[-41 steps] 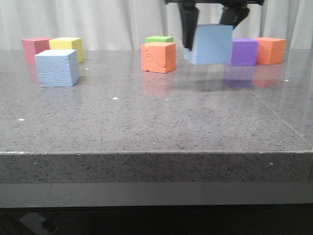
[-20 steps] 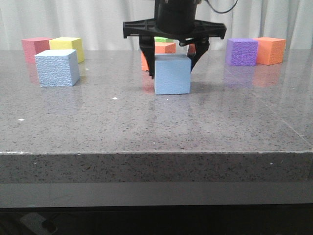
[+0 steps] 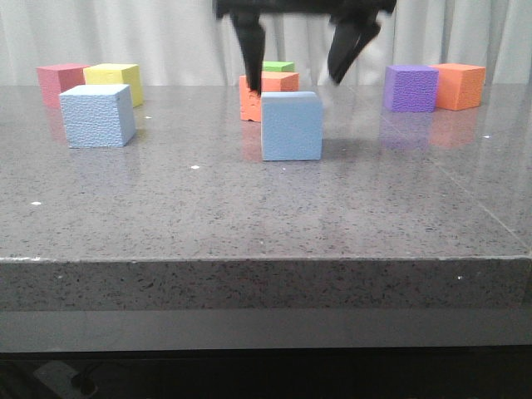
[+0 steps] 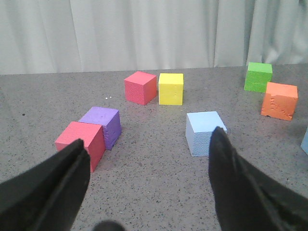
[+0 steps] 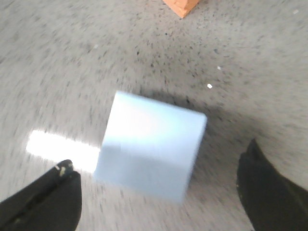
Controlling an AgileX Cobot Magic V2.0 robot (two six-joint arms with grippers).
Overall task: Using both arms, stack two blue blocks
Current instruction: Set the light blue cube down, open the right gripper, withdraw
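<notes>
One pale blue block [image 3: 291, 126] stands on the grey table at the centre. My right gripper [image 3: 295, 79] hangs just above it, jaws wide open and empty. In the right wrist view the block [image 5: 151, 149] lies blurred between the spread fingers of my right gripper [image 5: 159, 155], apart from both. The other blue block [image 3: 98, 115] stands at the left. It shows in the left wrist view [image 4: 204, 132] beyond my left gripper [image 4: 148, 139], which is open and empty.
Red [image 3: 60, 81] and yellow [image 3: 116, 79] cubes stand behind the left blue block. An orange cube [image 3: 278, 83] and a green cube [image 3: 278, 66] stand behind the centre block. Purple [image 3: 413, 88] and orange [image 3: 459, 86] cubes stand back right. Another red cube [image 4: 82, 143] and purple cube [image 4: 102, 125] lie near my left finger.
My right gripper carried the blue block from the right to the centre, set it on the table, opened and rose above it.
</notes>
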